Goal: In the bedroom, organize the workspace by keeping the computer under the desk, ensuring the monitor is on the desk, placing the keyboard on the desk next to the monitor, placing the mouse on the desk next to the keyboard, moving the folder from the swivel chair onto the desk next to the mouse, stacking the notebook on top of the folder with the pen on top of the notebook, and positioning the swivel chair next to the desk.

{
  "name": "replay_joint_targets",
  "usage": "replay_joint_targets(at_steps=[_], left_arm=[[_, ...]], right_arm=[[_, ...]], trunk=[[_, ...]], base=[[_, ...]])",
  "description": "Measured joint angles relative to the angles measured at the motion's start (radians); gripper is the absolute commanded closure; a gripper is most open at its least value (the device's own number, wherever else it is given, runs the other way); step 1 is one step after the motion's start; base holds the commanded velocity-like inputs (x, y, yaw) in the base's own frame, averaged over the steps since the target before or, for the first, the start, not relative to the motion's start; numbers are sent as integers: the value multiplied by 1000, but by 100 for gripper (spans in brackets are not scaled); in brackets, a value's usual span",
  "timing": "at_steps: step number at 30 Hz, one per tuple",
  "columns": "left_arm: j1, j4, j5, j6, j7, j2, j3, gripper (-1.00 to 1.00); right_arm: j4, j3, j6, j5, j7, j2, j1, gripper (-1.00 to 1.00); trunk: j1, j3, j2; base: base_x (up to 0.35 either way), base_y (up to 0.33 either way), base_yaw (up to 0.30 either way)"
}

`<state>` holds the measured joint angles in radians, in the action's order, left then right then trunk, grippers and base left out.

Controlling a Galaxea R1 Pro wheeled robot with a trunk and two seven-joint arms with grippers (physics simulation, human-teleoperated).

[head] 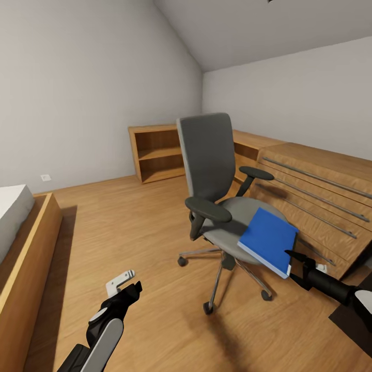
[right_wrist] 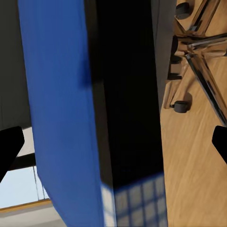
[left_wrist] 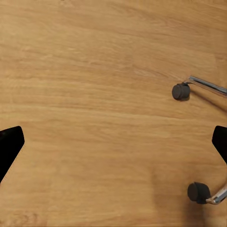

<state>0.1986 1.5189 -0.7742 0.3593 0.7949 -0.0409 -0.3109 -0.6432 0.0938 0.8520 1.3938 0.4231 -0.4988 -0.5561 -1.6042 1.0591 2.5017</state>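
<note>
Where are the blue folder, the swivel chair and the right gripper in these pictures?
folder (head: 268, 238): head view, middle of its blue cover.
swivel chair (head: 207, 147): head view, middle of its grey backrest.
right gripper (head: 295, 257): head view, the black fingertips at the folder's near edge.

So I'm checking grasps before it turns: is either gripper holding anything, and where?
The right gripper appears to pinch the blue folder at its near corner. The left gripper hangs open over the floor, holding nothing.
</note>
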Motion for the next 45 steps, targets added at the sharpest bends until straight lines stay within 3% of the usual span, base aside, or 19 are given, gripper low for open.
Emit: replay_joint_targets(at_steps=[37,38,45], left_arm=[[0,-1,0,0,0,-1,-3,-100],[0,-1,0,0,0,-1,-3,-100],[0,-2,0,0,0,-1,-3,-100]], right_arm=[[0,-5,0,-2,-2,2,0,-100],[0,-5,0,-2,-2,2,0,100],[-3,-5,1,3,-1,2,0,100]], trunk=[[0,0,0],[0,0,0],[0,0,0]], base=[[11,13,0],[0,0,0],[0,0,0]])
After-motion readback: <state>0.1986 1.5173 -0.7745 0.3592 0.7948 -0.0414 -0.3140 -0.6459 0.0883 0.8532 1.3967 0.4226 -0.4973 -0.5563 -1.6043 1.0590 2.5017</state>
